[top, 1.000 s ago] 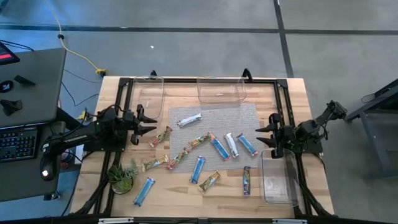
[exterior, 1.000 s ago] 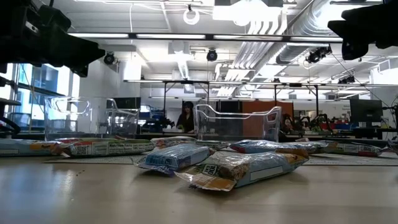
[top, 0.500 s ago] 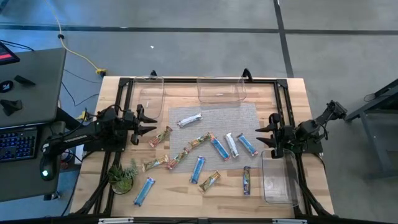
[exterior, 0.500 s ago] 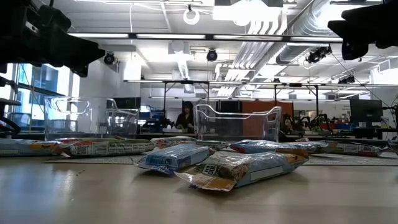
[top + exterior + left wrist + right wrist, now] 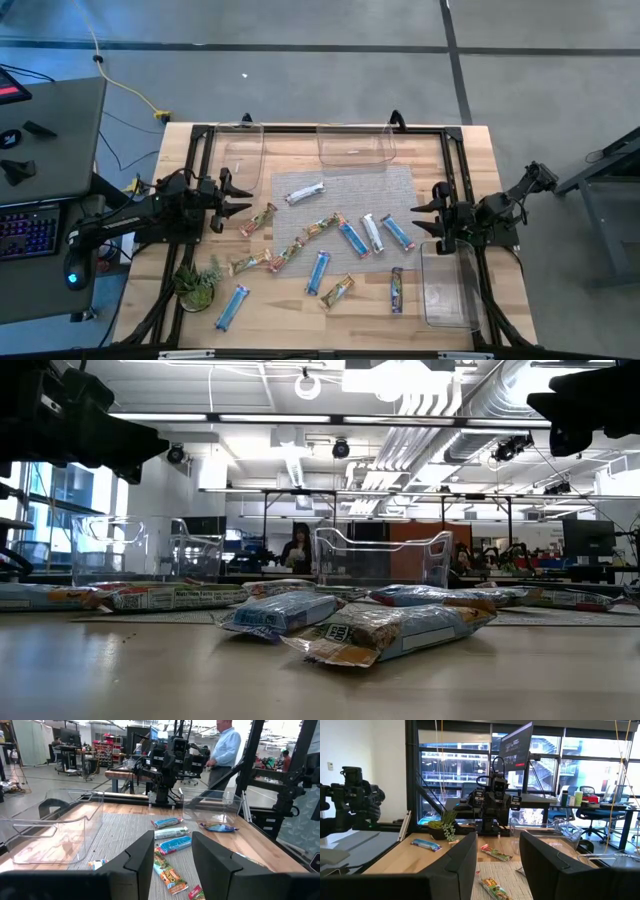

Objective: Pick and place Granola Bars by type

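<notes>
Several granola bars lie flat, scattered over the grey mat (image 5: 345, 190) and the wooden table. Among them are a white bar (image 5: 305, 193), tan-orange bars (image 5: 258, 219) (image 5: 322, 226), blue bars (image 5: 352, 238) (image 5: 232, 307) and a dark bar (image 5: 397, 290). In the low view a blue bar (image 5: 282, 610) and a tan one (image 5: 395, 630) lie nearest. My left gripper (image 5: 243, 200) hovers open at the left side of the mat, its fingers (image 5: 142, 857) pointing toward the bars. My right gripper (image 5: 420, 218) hovers open at the mat's right side.
Two clear bins stand at the far edge (image 5: 243, 150) (image 5: 356, 145), and a third (image 5: 447, 285) stands at the right near corner. A small green plant (image 5: 197, 285) sits at the near left. A black frame (image 5: 300, 128) runs around the table. People show in the room beyond.
</notes>
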